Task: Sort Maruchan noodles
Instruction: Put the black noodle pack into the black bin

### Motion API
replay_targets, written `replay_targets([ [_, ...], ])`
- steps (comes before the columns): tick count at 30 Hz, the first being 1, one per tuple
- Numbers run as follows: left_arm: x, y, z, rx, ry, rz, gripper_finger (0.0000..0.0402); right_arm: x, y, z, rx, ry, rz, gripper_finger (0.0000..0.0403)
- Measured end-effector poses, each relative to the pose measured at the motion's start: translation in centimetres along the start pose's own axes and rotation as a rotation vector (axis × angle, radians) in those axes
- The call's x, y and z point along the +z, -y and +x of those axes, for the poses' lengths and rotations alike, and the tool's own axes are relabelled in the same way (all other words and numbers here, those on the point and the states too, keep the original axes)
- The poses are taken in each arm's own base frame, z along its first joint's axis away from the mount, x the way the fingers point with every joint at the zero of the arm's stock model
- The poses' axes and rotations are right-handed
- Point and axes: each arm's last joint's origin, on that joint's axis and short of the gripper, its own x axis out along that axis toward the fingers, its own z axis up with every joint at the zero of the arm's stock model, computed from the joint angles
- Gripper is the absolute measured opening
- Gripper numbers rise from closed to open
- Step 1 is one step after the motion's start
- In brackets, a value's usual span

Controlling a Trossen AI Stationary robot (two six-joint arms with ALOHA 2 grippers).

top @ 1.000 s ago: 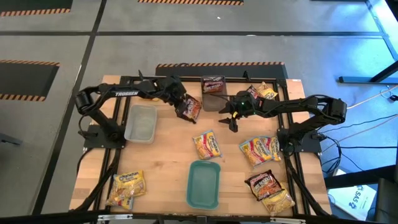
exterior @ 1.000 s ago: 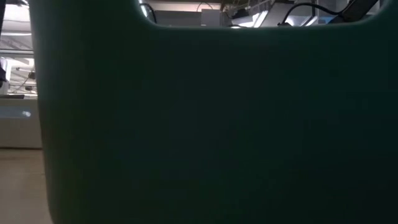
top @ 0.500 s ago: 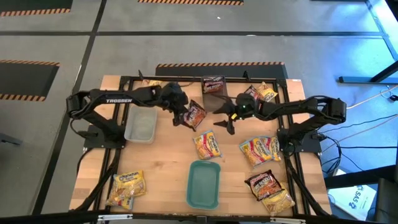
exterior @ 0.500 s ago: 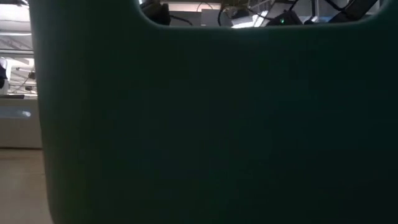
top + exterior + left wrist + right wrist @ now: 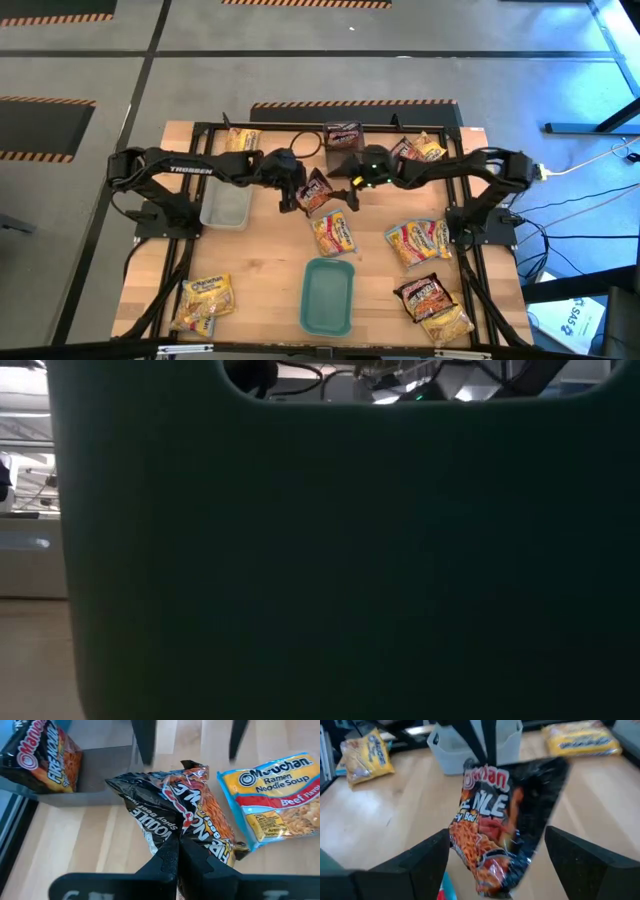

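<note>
A dark brown-red Maruchan noodle packet (image 5: 187, 810) hangs above the middle of the table (image 5: 270, 250), with my left gripper (image 5: 301, 196) shut on it. My right gripper (image 5: 346, 192) reaches in from the table's right. It is open, and its two fingers stand on either side of the packet's (image 5: 502, 827) lower part without touching it. Other noodle packets lie about the table: a yellow-blue one (image 5: 335, 233) just near of the held packet, a pale one (image 5: 418, 241) to the right, and a dark one (image 5: 343, 133) in the far grey tub. My left gripper pinches the dark packet's crinkled end (image 5: 172, 836) between its two fingers (image 5: 167, 857). They come slanting down from the table's left. The packet is lifted clear of the table and hangs tilted below the fingers, printed face toward the right arm.
A clear grey tub (image 5: 226, 206) stands at the left and another (image 5: 346, 163) at the far middle. A teal tray (image 5: 328, 296) sits near the front edge, and its wall (image 5: 320, 560) fills the low view. More packets lie at front left (image 5: 205, 300), front right (image 5: 425, 295) and the far edge (image 5: 420, 148).
My left gripper has carried the dark packet from beside the left tub a little nearer, rolling so that the packet has turned. My right gripper has moved toward the table's left, up to the packet.
</note>
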Motion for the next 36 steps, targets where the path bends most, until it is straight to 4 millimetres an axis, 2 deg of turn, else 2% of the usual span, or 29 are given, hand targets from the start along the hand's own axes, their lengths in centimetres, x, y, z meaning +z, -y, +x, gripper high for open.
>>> replay_targets([
  [7,0.3,0.6,-0.1,0.005,0.027,0.045,0.0000,-0.8,0.8,2.5,0.019,-0.059,0.019,0.0289],
  [15,0.8,0.5,-0.1,0.016,0.074,0.064,0.0000,-0.9,0.7,2.9,0.096,-0.049,0.025,0.0252],
  [19,0.9,0.5,-0.1,0.019,0.088,0.068,0.0000,-0.8,0.7,2.9,0.115,-0.044,0.020,0.0209],
  [25,1.0,0.5,-0.1,0.023,0.094,0.012,0.0002,-0.8,0.7,2.9,0.111,-0.044,0.019,0.0114],
  [28,1.0,0.5,-0.1,0.034,0.095,-0.027,0.0021,-0.8,0.7,2.9,0.107,-0.044,0.013,0.0094],
  [32,1.1,0.4,-0.2,0.041,0.098,-0.042,0.0068,-0.9,0.7,2.9,0.104,-0.051,0.003,0.0097],
  [36,1.3,0.3,-1.3,0.038,0.115,-0.071,0.0119,-0.2,0.4,1.9,0.105,-0.069,-0.026,0.0103],
])
